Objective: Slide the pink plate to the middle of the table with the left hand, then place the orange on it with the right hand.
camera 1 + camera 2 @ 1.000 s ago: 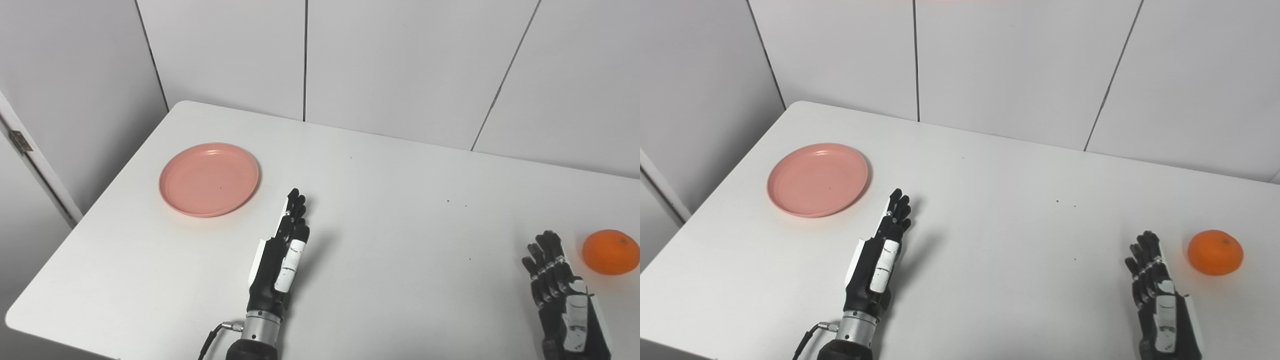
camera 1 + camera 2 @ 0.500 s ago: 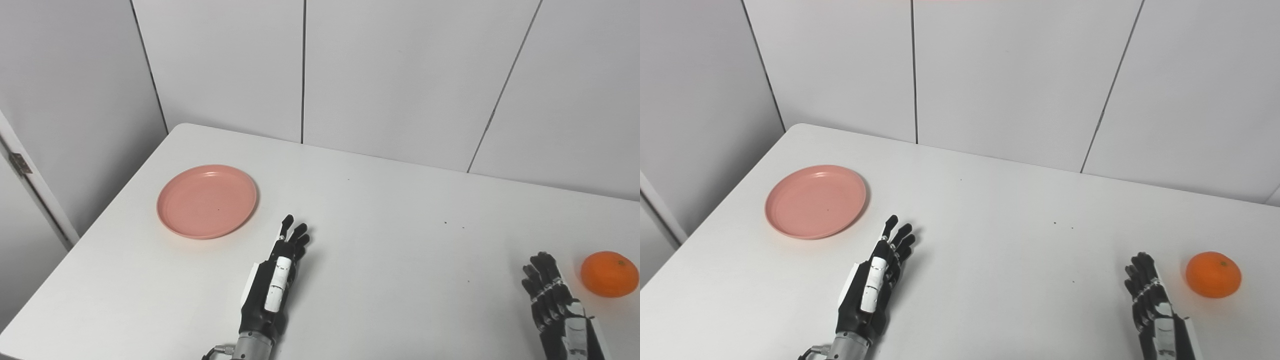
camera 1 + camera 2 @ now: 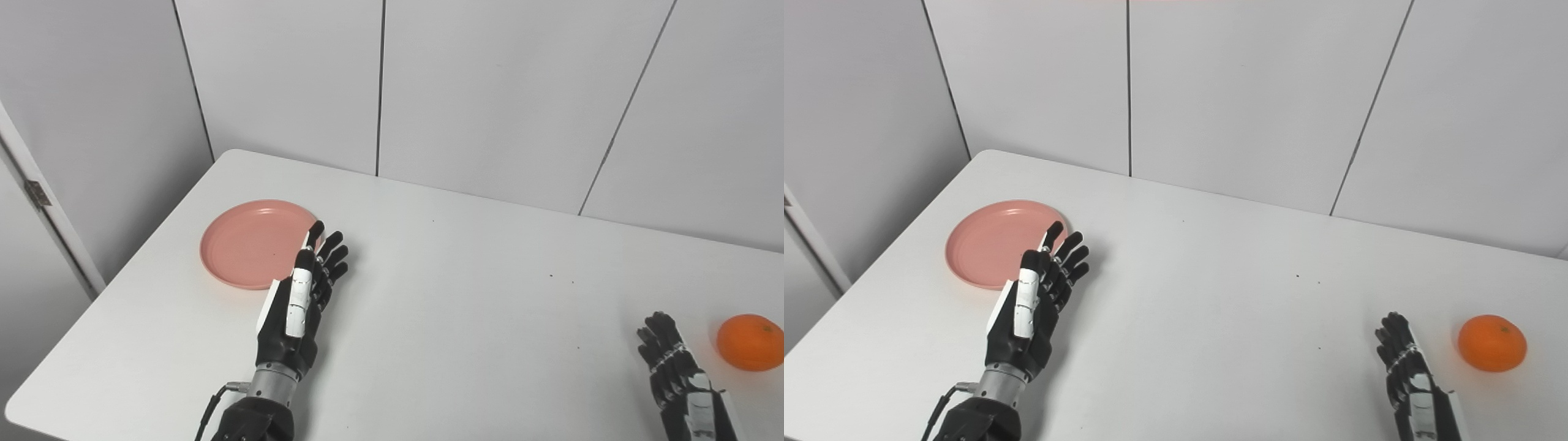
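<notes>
The pink plate [image 3: 248,242] lies flat on the white table [image 3: 465,288], toward its far left. My left hand [image 3: 300,300] is open, fingers spread, just right of the plate; its fingertips overlap the plate's right rim in the picture, and whether they touch it I cannot tell. The orange [image 3: 750,342] rests on the table at the far right. My right hand [image 3: 680,380] lies open near the front edge, left of the orange and apart from it, holding nothing.
Grey wall panels stand close behind the table's far edge. The table's left edge runs near the plate, with a white door frame [image 3: 43,202] beyond it. A few dark specks [image 3: 551,275] dot the tabletop between the hands.
My left hand has moved forward and left, from the table's front middle up to the plate's right rim. The camera tilted up, shifting the whole picture. The right hand, plate and orange stay put.
</notes>
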`<state>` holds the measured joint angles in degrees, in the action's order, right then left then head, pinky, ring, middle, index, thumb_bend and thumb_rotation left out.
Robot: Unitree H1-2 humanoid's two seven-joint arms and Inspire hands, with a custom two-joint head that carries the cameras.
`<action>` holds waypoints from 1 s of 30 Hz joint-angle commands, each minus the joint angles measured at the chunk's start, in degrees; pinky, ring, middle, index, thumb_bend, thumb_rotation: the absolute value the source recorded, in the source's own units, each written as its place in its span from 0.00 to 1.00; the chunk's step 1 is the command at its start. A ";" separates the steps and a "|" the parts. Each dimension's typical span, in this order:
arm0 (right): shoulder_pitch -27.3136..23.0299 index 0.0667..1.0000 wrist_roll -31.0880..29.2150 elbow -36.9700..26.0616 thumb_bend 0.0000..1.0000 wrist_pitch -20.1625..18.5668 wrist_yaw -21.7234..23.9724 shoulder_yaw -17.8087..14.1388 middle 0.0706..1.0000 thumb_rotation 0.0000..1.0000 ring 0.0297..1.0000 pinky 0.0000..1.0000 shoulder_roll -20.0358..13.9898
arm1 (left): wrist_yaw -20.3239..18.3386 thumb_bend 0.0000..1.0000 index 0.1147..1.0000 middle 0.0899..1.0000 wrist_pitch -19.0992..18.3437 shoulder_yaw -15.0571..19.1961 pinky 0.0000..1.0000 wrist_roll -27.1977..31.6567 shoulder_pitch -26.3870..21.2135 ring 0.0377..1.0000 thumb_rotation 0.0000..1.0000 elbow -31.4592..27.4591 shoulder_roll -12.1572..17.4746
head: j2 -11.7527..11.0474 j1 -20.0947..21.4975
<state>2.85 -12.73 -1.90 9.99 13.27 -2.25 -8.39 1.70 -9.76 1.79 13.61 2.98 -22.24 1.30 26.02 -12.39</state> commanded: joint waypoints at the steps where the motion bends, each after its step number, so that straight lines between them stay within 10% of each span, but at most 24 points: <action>1: 3.37 0.93 -0.57 6.32 0.87 2.19 0.96 1.24 0.95 1.00 0.96 1.00 2.00 | -1.03 0.93 0.98 0.94 -2.61 1.09 0.96 2.64 -3.99 0.93 0.96 -3.54 1.41 | 0.07 0.08; 14: 3.38 0.93 -0.35 6.69 0.85 2.27 1.40 1.23 0.95 1.00 0.95 1.00 2.15 | -5.68 0.97 0.92 0.88 -5.28 7.98 0.81 11.31 -15.35 0.82 0.94 2.47 10.88 | 0.00 0.20; 30: 3.16 0.93 -0.27 7.08 0.84 2.26 1.90 1.14 0.95 1.00 0.96 1.00 2.00 | -7.05 1.00 0.95 0.91 -8.62 16.67 0.87 16.79 -26.46 0.87 0.91 12.54 19.81 | 0.07 -0.16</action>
<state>2.82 -12.46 -1.54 10.26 14.59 -2.32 -8.42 -4.15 -19.50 17.62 29.84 -20.32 -9.92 19.26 26.02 -12.57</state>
